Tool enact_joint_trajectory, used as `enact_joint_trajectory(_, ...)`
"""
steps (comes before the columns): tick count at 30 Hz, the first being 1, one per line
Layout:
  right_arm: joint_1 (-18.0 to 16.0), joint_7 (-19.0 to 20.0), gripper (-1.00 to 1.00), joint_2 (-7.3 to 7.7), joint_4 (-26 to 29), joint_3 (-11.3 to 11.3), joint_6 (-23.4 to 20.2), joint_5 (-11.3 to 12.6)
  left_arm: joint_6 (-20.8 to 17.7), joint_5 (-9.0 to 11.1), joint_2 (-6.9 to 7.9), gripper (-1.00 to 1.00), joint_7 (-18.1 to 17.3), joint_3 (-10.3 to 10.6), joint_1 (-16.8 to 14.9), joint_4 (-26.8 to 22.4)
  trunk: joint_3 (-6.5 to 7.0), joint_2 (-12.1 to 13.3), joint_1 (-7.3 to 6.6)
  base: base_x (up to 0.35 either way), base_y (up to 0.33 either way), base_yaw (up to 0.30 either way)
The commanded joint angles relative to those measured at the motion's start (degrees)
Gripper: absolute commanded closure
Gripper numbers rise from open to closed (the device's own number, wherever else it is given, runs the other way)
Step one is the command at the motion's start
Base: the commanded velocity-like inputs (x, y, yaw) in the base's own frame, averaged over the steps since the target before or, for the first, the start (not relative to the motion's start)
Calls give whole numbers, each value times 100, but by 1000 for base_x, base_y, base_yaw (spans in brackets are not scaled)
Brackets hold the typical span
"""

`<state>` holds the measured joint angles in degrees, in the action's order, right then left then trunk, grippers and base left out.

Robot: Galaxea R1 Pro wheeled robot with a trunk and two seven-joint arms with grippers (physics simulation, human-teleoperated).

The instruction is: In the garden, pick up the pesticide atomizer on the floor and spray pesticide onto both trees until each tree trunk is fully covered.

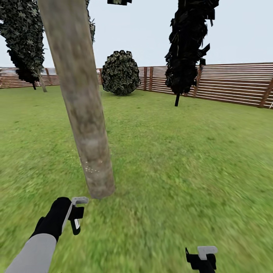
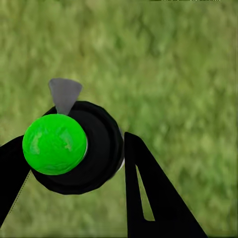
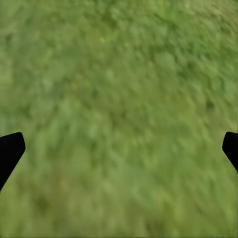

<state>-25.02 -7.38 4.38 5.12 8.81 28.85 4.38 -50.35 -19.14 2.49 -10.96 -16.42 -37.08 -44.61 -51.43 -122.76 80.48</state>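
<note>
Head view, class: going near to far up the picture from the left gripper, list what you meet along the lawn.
Left gripper holding the atomizer → tree trunk with white specks low down → round bush → fence.

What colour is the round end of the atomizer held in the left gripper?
Bright green on the atomizer, against its black body; clearest in the left wrist view.
</note>
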Motion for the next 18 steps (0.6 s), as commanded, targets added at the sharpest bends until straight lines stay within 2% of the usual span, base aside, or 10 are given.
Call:
enact_joint_trajectory(1, -3, -18, -100, 1, -2, 51, 15, 45, -80, -82, -3, 100, -55, 74, -112, 4, -5, -2, -1, 12, -7, 28)
enact_joint_trajectory(3, -3, -18, -100, 1, -4, 51, 15, 45, -146, -81, -6, 100, -55, 138, -300, 37, -5, -2, -1, 7, -4, 15)
enact_joint_trajectory(7, -3, -18, -100, 9, -11, 51, 15, 45, -591, -73, -40, 100, -55, 180, -755, 72, -5, -2, -1, 1, -1, 3)
enact_joint_trajectory(13, -3, -16, -100, 10, -8, 51, 15, 45, -646, -78, -8, 100, -56, 208, -803, 70, -5, -2, -1, 37, -13, 0)
enact_joint_trajectory(18, -3, -18, -100, 10, -3, 51, 15, 45, -628, -76, 4, 100, -43, 184, -775, 81, -5, -2, -1, 198, -175, 0)
